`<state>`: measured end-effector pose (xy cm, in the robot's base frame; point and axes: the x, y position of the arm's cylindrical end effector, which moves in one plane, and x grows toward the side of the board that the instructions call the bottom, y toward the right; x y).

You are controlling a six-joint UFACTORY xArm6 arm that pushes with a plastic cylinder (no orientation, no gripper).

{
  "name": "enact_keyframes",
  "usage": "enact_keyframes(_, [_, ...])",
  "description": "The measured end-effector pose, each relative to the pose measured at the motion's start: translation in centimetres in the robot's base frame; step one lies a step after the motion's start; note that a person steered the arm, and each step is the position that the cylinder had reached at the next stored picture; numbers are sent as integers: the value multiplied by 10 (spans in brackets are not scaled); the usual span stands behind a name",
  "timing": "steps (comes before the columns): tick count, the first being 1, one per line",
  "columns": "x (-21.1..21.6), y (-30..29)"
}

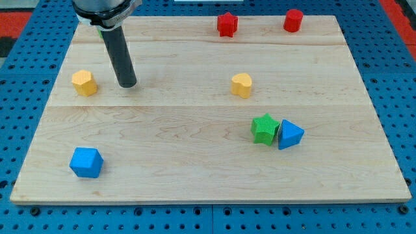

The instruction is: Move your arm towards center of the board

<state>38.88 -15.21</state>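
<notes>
My rod comes down from the view's top left, and my tip (128, 84) rests on the wooden board (195, 175) in its left part. The tip is just right of a yellow hexagonal block (84, 82), with a small gap between them. A yellow heart-shaped block (242, 85) lies near the board's middle, well to the right of the tip.
A red star block (227, 25) and a red cylinder block (293, 21) sit at the top edge. A green star block (264, 129) touches a blue triangle block (290, 134) at the lower right. A blue cube block (86, 162) lies at the lower left.
</notes>
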Motion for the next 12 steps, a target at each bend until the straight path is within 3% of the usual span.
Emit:
enact_keyframes(1, [0, 2])
enact_keyframes(5, [-19, 127])
enact_keyframes(7, [1, 114])
enact_keyframes(12, [1, 108])
